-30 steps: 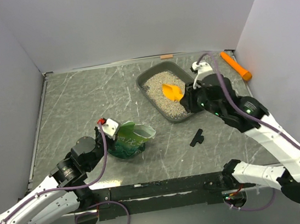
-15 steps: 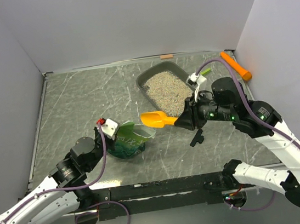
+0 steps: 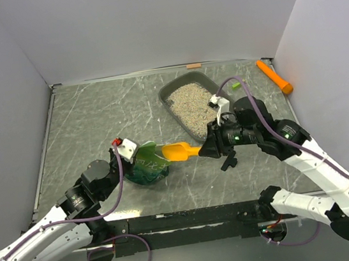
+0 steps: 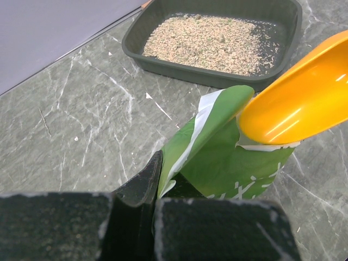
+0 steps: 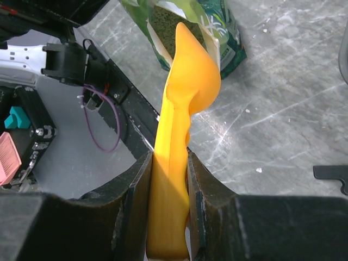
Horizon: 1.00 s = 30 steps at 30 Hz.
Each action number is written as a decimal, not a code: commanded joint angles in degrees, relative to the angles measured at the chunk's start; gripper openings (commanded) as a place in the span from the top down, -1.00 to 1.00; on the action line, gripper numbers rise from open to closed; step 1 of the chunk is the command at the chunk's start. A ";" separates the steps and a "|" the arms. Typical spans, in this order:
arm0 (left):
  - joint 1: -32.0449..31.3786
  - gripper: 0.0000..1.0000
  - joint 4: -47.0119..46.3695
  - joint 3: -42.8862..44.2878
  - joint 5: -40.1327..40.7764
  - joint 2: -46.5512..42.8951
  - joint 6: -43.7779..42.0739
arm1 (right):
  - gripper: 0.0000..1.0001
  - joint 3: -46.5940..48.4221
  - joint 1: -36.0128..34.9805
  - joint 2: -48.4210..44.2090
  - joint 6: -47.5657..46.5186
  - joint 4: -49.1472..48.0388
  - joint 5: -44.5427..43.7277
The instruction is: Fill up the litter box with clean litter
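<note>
The dark grey litter box [image 3: 181,81] [image 4: 179,68] lies at the back right of the table, with pale clean litter [image 3: 190,106] [image 4: 212,43] spread inside. A crinkled green bag [image 3: 145,165] [image 4: 217,157] [image 5: 225,38] stands near the front left, mouth open. My left gripper [image 3: 126,153] [image 4: 156,182] is shut on the bag's edge. My right gripper [image 3: 211,146] [image 5: 169,179] is shut on the handle of an orange-yellow scoop [image 3: 178,150] [image 4: 293,103] [image 5: 187,87]. The scoop's bowl sits at the bag's mouth, where granules show inside.
An orange cylinder [image 3: 274,77] lies by the back right corner. A small black piece [image 3: 230,160] rests on the table just under my right wrist. White walls close in the left, back and right sides.
My right arm has swung the scoop out of the litter box, left and toward the near edge, to the bag's mouth. The left arm and the bag have stayed put.
</note>
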<state>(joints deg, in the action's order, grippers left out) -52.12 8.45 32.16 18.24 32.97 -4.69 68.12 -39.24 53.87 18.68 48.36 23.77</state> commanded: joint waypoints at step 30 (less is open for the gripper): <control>-0.88 0.99 -1.59 2.55 -5.23 1.66 3.02 | 1.00 23.90 -4.79 44.46 -0.13 15.19 -2.76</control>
<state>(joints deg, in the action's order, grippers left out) -52.38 8.14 32.49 14.41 34.72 -3.33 88.99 -42.39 93.06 20.14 55.86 27.62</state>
